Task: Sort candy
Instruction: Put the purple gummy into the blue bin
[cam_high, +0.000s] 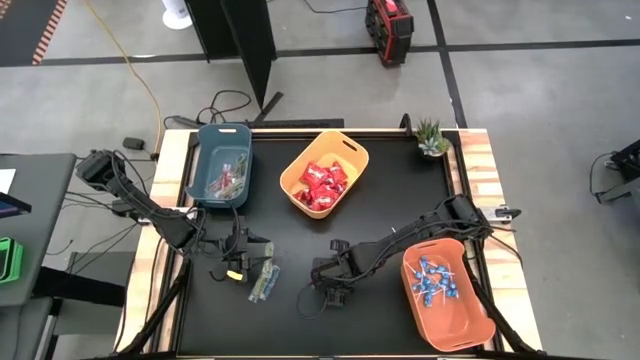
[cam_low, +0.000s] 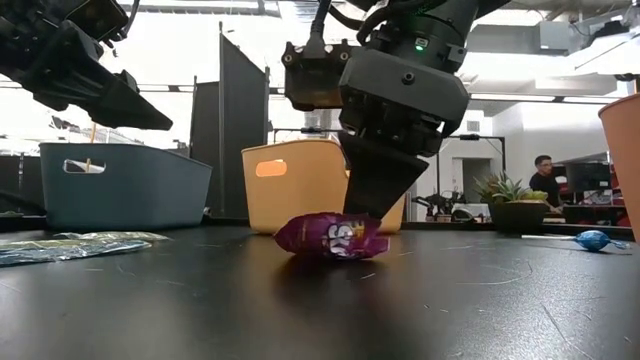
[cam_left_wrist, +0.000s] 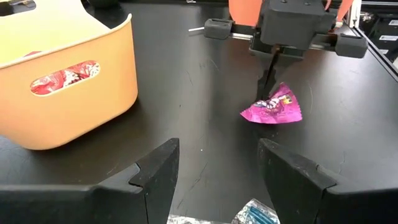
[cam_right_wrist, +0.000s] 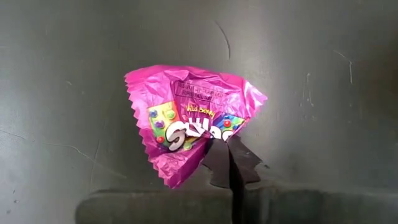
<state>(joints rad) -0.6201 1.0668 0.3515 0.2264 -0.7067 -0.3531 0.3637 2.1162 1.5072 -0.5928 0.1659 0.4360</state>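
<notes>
Right gripper pinched shut on magenta candy packet lying on black table; left gripper partly open nearby.

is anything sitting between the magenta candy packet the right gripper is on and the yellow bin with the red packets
Nothing visible does. The right gripper is shut on the magenta packet, and only bare black table lies between it and the yellow bin.

The magenta candy packet bears partly hidden white lettering and small print too fine to read.
</notes>
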